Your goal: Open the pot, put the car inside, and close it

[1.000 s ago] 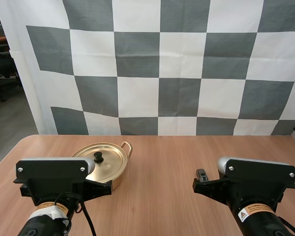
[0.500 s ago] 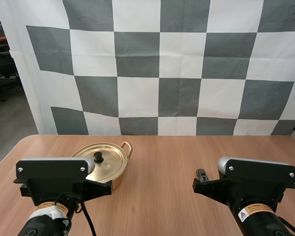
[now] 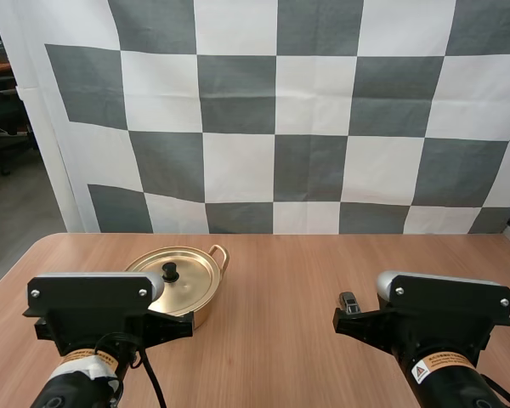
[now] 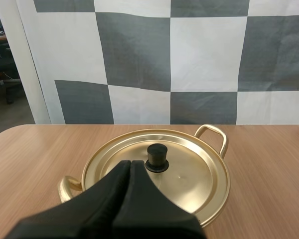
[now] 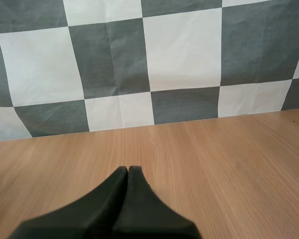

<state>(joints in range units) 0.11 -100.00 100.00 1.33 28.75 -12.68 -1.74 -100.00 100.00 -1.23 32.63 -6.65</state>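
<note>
Unchanged since a second before. High view: golden pot [image 3: 206, 311] sat lidded at left of the wooden surface [image 3: 297, 280]. Left wrist view: left pincer [image 4: 130, 163] was clenched on nothing, tips just short of the lid's black knob [image 4: 157, 157]. Right wrist view: right pincer [image 5: 128, 169] was clenched on nothing above the surface.

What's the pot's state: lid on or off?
On. The lid sits flat on the pot, covering it, black knob upright.
</note>
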